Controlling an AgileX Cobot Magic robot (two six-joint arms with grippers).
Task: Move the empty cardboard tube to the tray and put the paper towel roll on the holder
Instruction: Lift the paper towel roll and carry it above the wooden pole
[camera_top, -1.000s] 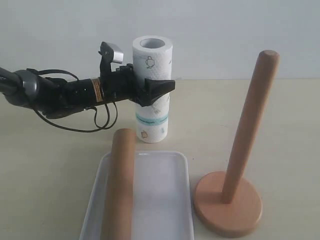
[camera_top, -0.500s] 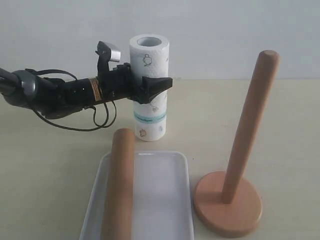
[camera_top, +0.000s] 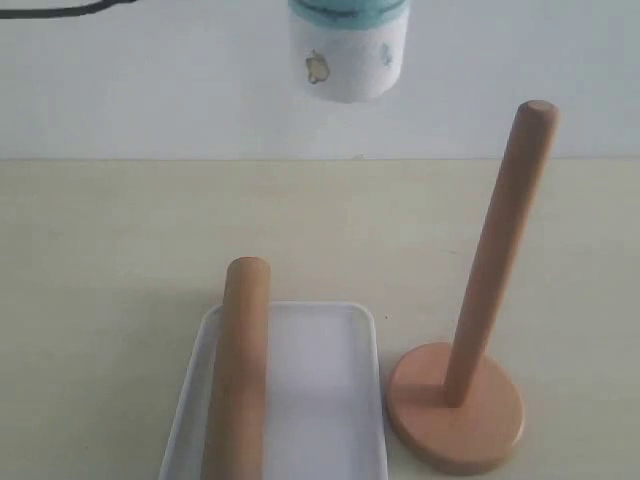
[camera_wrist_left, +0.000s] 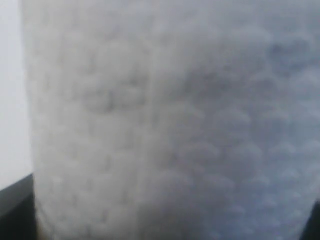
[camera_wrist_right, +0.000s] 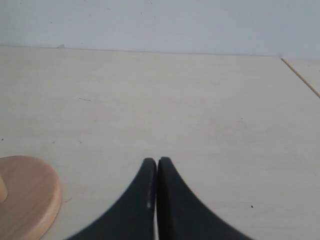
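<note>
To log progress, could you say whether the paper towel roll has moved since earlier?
Yes: the paper towel roll rose off the table and shifted slightly toward the holder.

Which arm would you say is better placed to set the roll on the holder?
Left: the paper towel roll hangs aloft and fills its wrist view; the right tool is shut and empty.

Tally, exterior view:
- 1 paper towel roll (camera_top: 350, 50), at 12 o'clock, cut off by the frame edge.
- 1 empty cardboard tube (camera_top: 240, 370), at 7 o'clock.
- 1 white tray (camera_top: 325, 400), at 6 o'clock.
- 1 wooden holder (camera_top: 495, 250), at 4 o'clock: one disc base, one dowel.
- 1 black cable (camera_top: 50, 10), at 11 o'clock.

Right wrist view: 1 right gripper (camera_wrist_right: 157, 161), with two black fingers (camera_wrist_right: 140, 200).
</note>
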